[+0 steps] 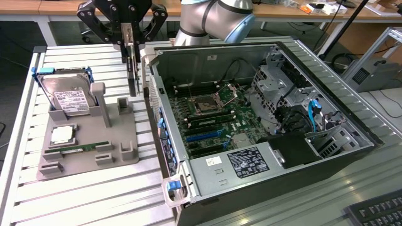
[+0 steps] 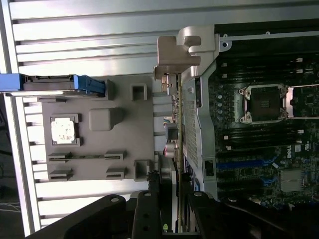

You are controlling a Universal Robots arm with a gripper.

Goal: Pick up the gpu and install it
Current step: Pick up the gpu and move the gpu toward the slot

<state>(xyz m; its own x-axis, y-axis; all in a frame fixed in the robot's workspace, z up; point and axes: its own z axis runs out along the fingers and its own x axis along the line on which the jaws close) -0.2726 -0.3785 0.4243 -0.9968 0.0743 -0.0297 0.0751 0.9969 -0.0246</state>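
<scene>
The gpu (image 1: 132, 70) hangs edge-on and upright, a thin dark card with a silver end bracket (image 2: 183, 47). My gripper (image 1: 130, 40) is shut on its upper edge. The card is in the air over the right side of the grey holder tray (image 1: 119, 141), just outside the side wall of the open computer case (image 1: 164, 136). In the wrist view the gripper (image 2: 172, 206) clamps the card's thin edge, and the bracket lies level with the case's corner. The motherboard (image 1: 207, 117) lies inside the case, with blue expansion slots (image 1: 204, 136) showing.
On the grey tray stand a silver hard drive with blue handles (image 1: 66, 94), a square processor (image 1: 63, 135) and a narrow green RAM stick (image 1: 82, 148). Drive cages and cables (image 1: 295, 108) fill the case's far side. A keyboard (image 1: 377, 212) sits at the exterior view's lower right.
</scene>
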